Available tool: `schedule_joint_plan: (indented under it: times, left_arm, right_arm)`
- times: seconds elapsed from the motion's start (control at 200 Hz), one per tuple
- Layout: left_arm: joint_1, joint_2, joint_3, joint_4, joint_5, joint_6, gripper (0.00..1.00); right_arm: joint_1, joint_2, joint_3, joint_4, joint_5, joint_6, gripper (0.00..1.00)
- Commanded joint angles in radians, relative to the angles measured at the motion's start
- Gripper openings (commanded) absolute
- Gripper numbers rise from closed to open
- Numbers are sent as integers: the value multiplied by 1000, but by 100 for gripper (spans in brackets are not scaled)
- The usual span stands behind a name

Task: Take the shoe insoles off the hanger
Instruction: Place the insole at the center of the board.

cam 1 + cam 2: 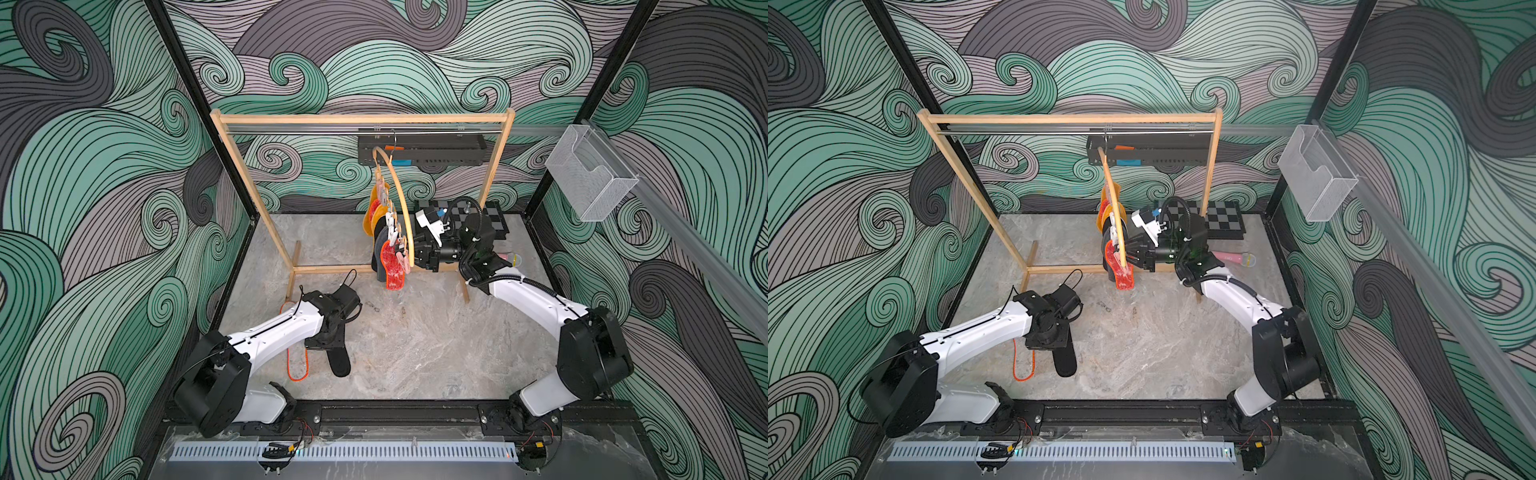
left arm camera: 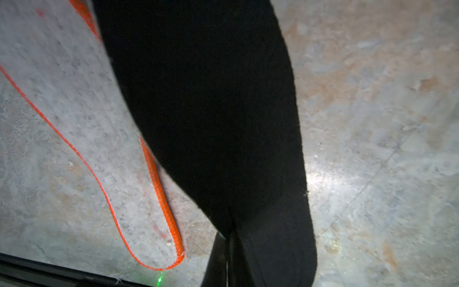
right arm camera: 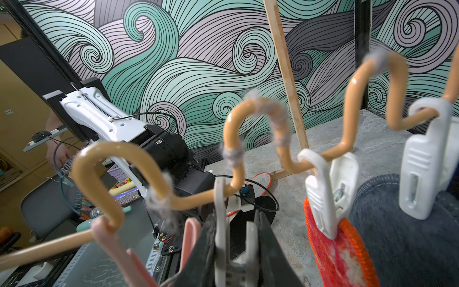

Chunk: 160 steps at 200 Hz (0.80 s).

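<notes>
**A:** At the lower left of both top views, our left tool (image 2: 227,251) is clamped on a black insole (image 1: 338,363). Its free end points toward the bottom of the frame, just beside the pale orange-edged insole (image 1: 297,365) lying on the counter (image 1: 436,353).

**B:** And our right tool (image 3: 236,248)?

**A:** Mid-frame, pressed together on a white peg (image 3: 219,218) of the hanger (image 1: 401,208). Whether that peg bites anything, we cannot tell.

**B:** Which one next?

**A:** We'd judge the red-white mottled insole (image 1: 392,268). It hangs lengthwise down from the neighbouring peg, just left of the right tool in a top view. Our right arm (image 1: 528,291) is nearer; our left arm (image 1: 274,328) is well apart and loaded.
</notes>
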Motion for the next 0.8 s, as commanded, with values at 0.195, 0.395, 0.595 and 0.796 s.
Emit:
schedule_joint_plan:
  times: [0.195, 0.395, 0.595, 0.796]
  left_arm:
    - [-26, 57, 60, -131, -72, -76, 18]
    - [-27, -20, 75, -169, -140, -114, 43]
    - [-24, -169, 116, -176, -194, -59, 42]
    - [-24, -218, 83, 112, 113, 78, 36]
  right_arm:
    - [0, -20, -26, -44, -28, -19, 16]
    - [-1, -20, -28, -49, -28, -23, 17]
    - [-1, -24, -26, -61, -28, -29, 19]
    - [-2, -29, -24, -69, -27, -32, 20]
